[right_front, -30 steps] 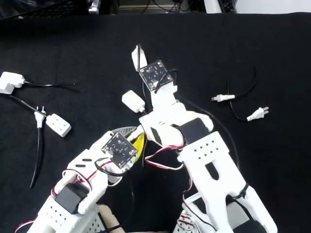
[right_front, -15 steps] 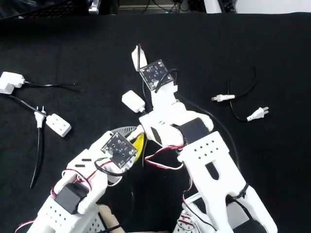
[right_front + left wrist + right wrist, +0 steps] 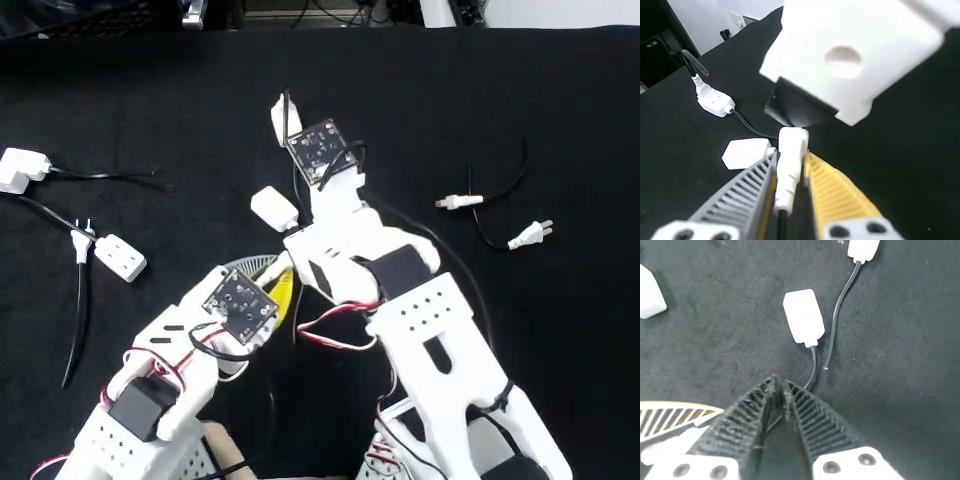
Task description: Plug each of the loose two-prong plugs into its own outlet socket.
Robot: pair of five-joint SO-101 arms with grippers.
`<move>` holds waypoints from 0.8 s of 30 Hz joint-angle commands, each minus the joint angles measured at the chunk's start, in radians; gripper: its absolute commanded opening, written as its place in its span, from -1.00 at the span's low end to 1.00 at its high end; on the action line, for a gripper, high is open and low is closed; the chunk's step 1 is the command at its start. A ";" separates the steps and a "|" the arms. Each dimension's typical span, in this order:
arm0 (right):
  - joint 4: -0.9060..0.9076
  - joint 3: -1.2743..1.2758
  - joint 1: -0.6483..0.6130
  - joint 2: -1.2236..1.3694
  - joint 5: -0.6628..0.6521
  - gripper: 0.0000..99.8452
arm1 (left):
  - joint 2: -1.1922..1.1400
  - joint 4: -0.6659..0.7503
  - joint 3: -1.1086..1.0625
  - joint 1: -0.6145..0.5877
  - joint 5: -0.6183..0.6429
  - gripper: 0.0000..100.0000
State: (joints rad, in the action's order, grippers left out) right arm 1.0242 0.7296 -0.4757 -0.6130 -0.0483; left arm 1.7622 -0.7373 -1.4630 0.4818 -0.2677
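Edging a little up and to the left in the high view, the left arm (image 3: 160, 370) has shifted since the earlier frame, while the right arm (image 3: 430, 320) has kept its place.

Both arms stand over the black tabletop (image 3: 150, 100), the right arm's white body reaching across its middle and the left arm lower and beside it. The left end effector (image 3: 790, 160) is clenched on a white plug (image 3: 791, 145), held lifted between the grey and yellow fingers with its black lead running back between them; its prongs cannot be made out. The right end effector (image 3: 781, 385) is shut on nothing above a thin black cord (image 3: 813, 362), which leads to a white outlet socket (image 3: 803, 316) lying flat just ahead of it.

At the left of the tabletop a second socket (image 3: 120, 257) lies just beside a loose plug (image 3: 82, 243). Well apart on the right, a two-prong plug (image 3: 530, 235) and another small plug (image 3: 455, 202) lie near each other.
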 commanded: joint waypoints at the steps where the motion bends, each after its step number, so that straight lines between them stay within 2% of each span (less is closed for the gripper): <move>1: 0.005 0.067 -0.020 0.031 0.003 -0.97 | 0.063 0.029 0.228 -0.048 0.015 -0.94; 9: 0.011 0.019 -0.012 0.120 -0.003 -0.97 | 0.061 0.037 0.206 -0.111 0.015 -0.94; 15: 0.005 -0.015 0.097 0.120 0.029 -0.95 | 0.057 0.192 -0.002 -0.182 0.015 -0.94; 19: -0.012 -0.051 0.238 0.130 0.124 -0.74 | 0.057 0.157 -0.018 -0.213 0.015 -0.94; 24: -0.117 -0.027 0.385 0.131 0.144 -0.51 | 0.057 0.130 -0.050 -0.259 0.014 -0.94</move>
State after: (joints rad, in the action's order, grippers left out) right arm 0.9567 0.7096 -0.1688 -0.4780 0.0790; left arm 1.8006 -0.6130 -1.5136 0.2639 -0.2631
